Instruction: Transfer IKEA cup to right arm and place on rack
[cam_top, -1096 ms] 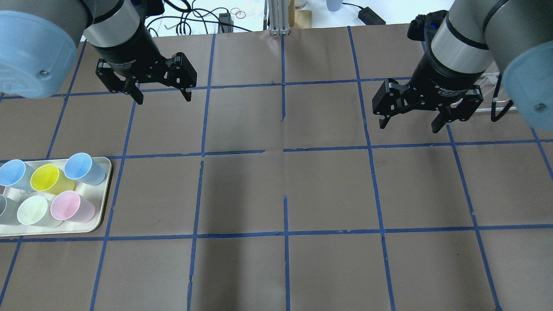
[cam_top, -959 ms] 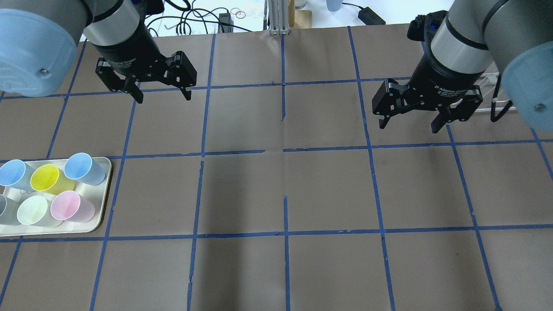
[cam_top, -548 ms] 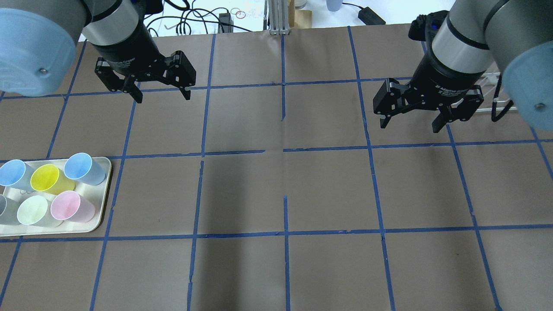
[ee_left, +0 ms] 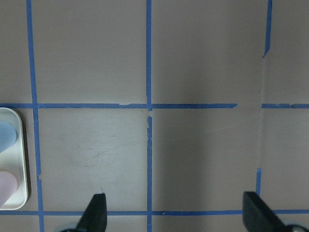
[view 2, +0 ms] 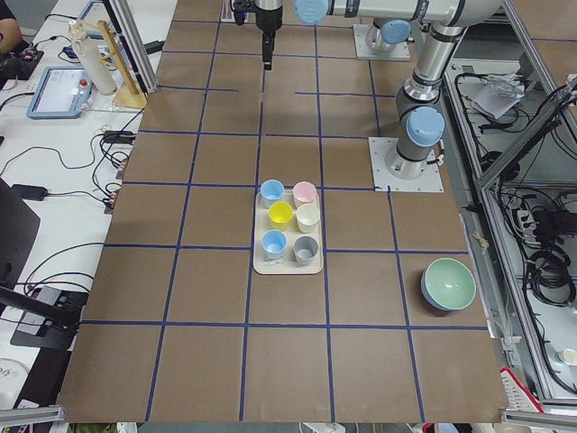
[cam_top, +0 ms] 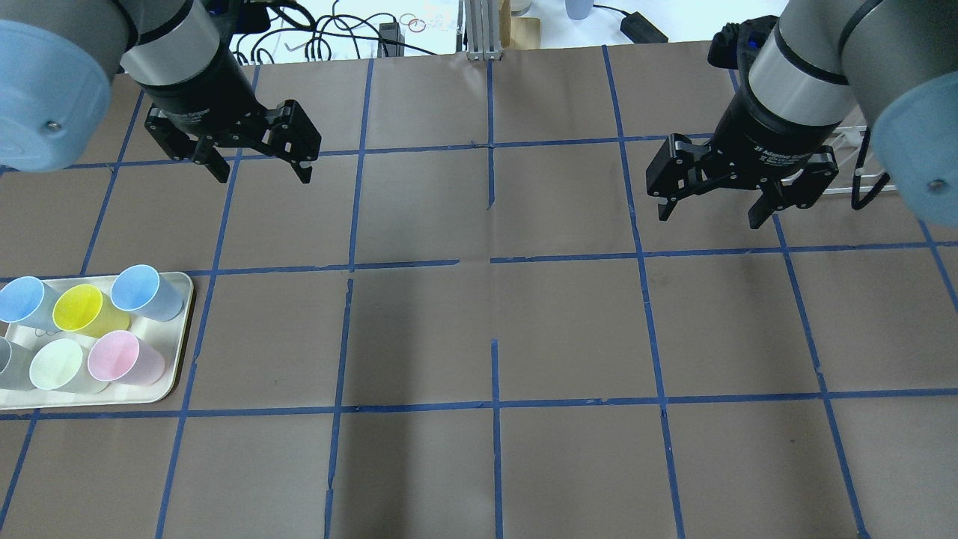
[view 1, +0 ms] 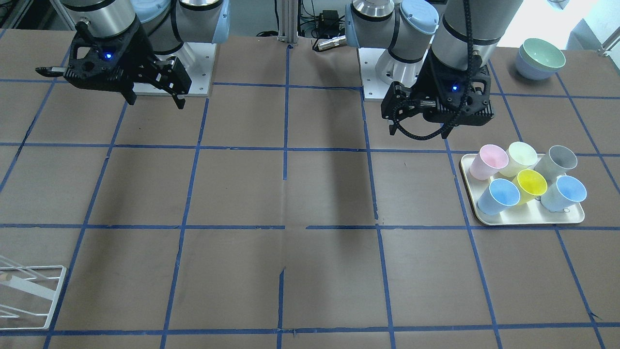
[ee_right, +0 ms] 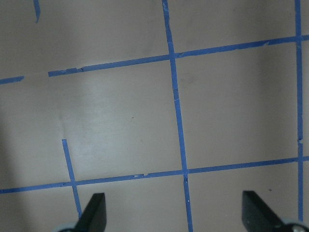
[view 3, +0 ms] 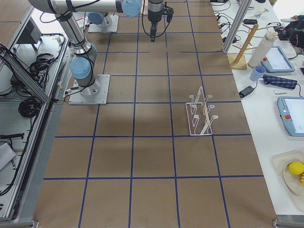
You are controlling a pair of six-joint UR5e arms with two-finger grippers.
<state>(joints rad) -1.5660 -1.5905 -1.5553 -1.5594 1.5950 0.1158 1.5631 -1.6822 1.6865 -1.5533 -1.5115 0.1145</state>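
The pale pink IKEA cup (cam_top: 123, 358) stands upright on the cream tray (cam_top: 183, 329), at the corner nearest the robot; it also shows in the front view (view 1: 488, 161) and the exterior left view (view 2: 305, 191). My left gripper (cam_top: 263, 176) is open and empty, high above the table, well beyond the tray; the pink cup peeks in at its wrist view's left edge (ee_left: 7, 186). My right gripper (cam_top: 707, 219) is open and empty over bare table. The white wire rack (view 3: 202, 114) stands at the table's right end, and shows in the front view (view 1: 29, 291).
Two blue cups, a yellow cup (cam_top: 78, 308), a pale cream cup (cam_top: 56, 364) and a grey cup share the tray. Stacked green and blue bowls (view 1: 540, 58) sit near the left arm's base. Cables lie beyond the table's far edge.
My left gripper has shifted to the left and slightly nearer, still open. The right gripper has barely moved. The cups have not moved.
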